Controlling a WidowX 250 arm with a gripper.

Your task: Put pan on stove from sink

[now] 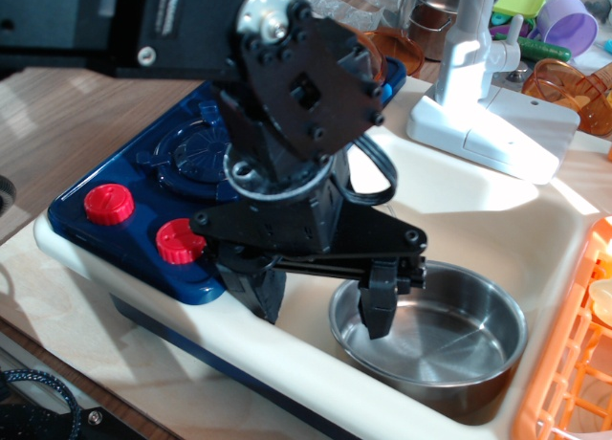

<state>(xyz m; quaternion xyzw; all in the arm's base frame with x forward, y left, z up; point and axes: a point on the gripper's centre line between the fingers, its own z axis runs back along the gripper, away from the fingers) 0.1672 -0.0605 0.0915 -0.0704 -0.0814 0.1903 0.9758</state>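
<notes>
Pincer straddling the pan's near-left rim

The pincer [320, 306] is seen spread wide, one finger inside the pan [430, 337] and the other outside its left wall, nothing gripped yet. The pan is found lying in the sink [535, 210], with the stove [143, 172] reached to the left.
</notes>
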